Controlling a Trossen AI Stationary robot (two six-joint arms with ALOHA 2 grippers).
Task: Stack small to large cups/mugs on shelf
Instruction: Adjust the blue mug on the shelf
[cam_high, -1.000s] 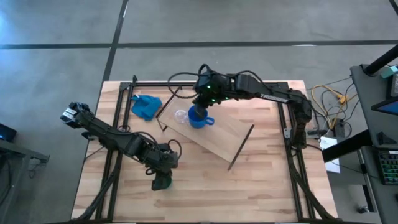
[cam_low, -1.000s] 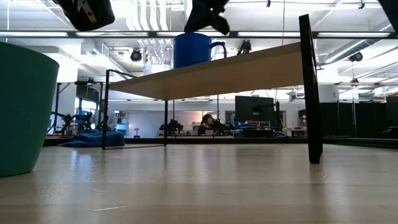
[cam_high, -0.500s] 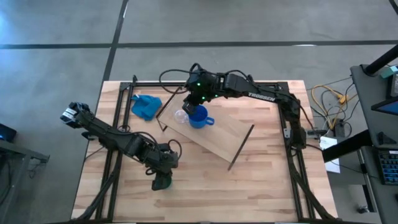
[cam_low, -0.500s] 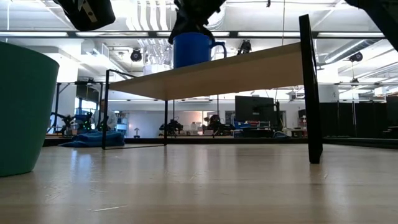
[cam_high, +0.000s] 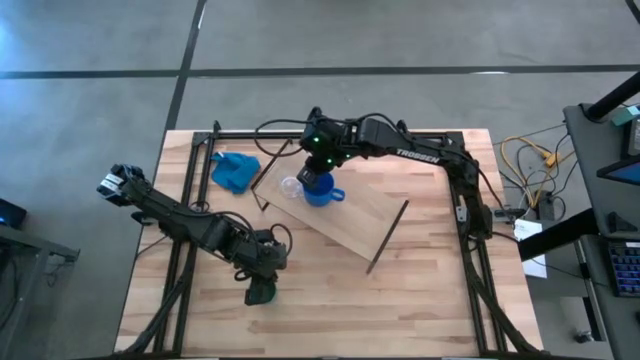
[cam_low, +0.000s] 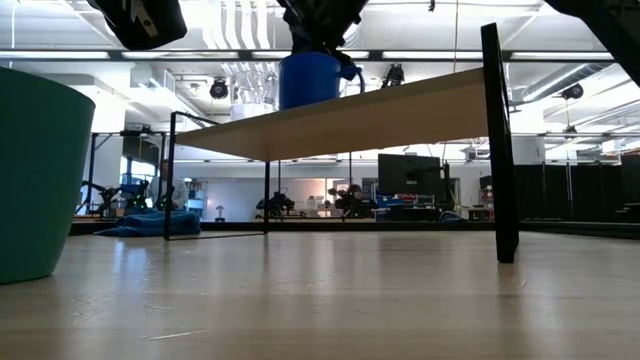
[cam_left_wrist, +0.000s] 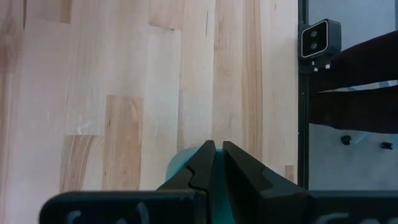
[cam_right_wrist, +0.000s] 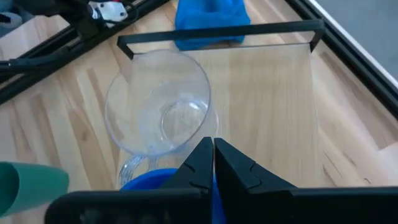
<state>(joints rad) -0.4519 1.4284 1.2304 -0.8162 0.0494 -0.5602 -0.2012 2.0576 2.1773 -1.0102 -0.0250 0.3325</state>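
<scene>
The shelf (cam_high: 345, 215), a light-wood plank with dark rod frames at its short ends, stands slantwise on the middle of the butcher-block table (cam_high: 430, 300), raised above the tabletop in the low view. The right arm (cam_high: 420, 152) reaches from the table's right edge across to the shelf's far-left end, and the right gripper (cam_high: 318, 168) hangs directly over the blue mug (cam_high: 320, 189), its fingers pressed together with nothing between them. The mug stands upright on the shelf, its handle toward the shelf's middle. The left arm (cam_high: 190, 228) reaches in from the table's left side, held above the tabletop, and the left gripper (cam_high: 262, 290) sits at the green cup (cam_low: 40, 175) near the front-left of the table, well apart from the shelf. Its wrist view shows the fingers nearly closed over the cup's rim, yet whether they pinch the rim cannot be told. The blue cloth (cam_high: 234, 170) lies crumpled on the table just beyond the shelf's left end. The clear glass cup (cam_right_wrist: 158, 112) stands on the shelf just beside the blue mug, on the side toward the cloth.
</scene>
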